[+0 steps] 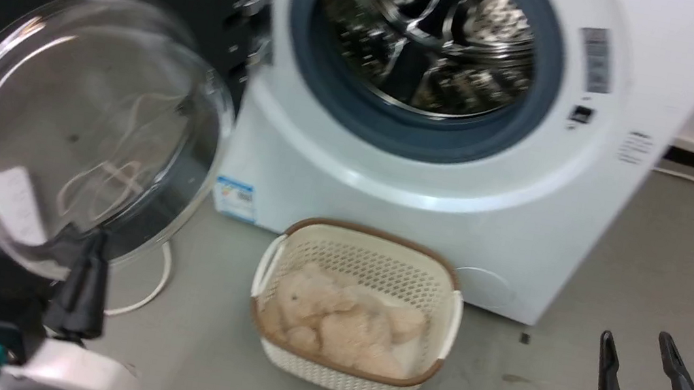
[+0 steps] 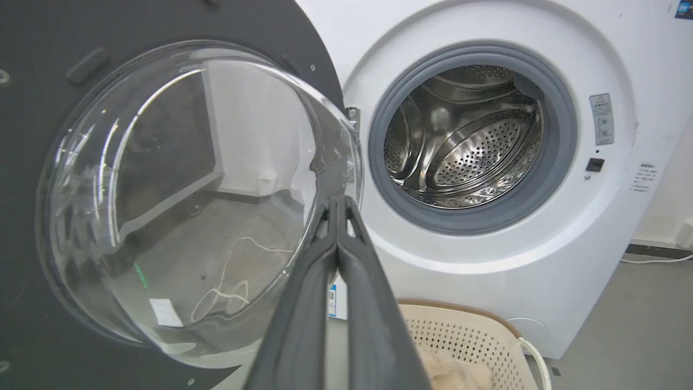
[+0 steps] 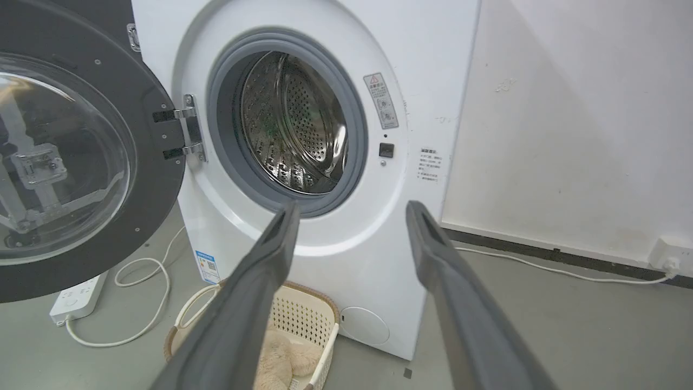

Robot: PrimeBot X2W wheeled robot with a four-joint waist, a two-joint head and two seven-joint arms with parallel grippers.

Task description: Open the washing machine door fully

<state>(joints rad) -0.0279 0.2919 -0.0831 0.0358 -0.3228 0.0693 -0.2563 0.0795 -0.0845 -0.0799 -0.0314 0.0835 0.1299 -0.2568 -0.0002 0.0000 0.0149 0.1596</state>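
from the head view the washing machine door [image 1: 75, 127] stands swung wide on its hinge, off to the left of the washing machine [image 1: 335, 179], whose mouth is uncovered. a basket [image 1: 353, 382] with a plush toy [image 1: 341, 325] in it sits on the floor just in front of the machine. the left hand [image 1: 96, 241] reaches up from the lower left, its fingers pressed together with nothing between them, the tip at the lower rim of the door's glass bowl. the right hand [image 1: 636, 337] hangs low at the right, well apart from the machine, fingers spread and empty.

the left wrist view brings the door [image 2: 189, 200] up close. the left hand [image 2: 338, 201] has its closed tips against the bowl's edge; i cannot tell if they press on it. the steel drum [image 2: 465, 135] shows sharply here.

the right wrist view adds the metal hinge [image 3: 189, 130], a power strip [image 3: 76, 298] on the floor beneath the door [image 3: 70, 162], and a cable along the wall. the right hand [image 3: 352, 208] points at the machine's front, fingers wide.
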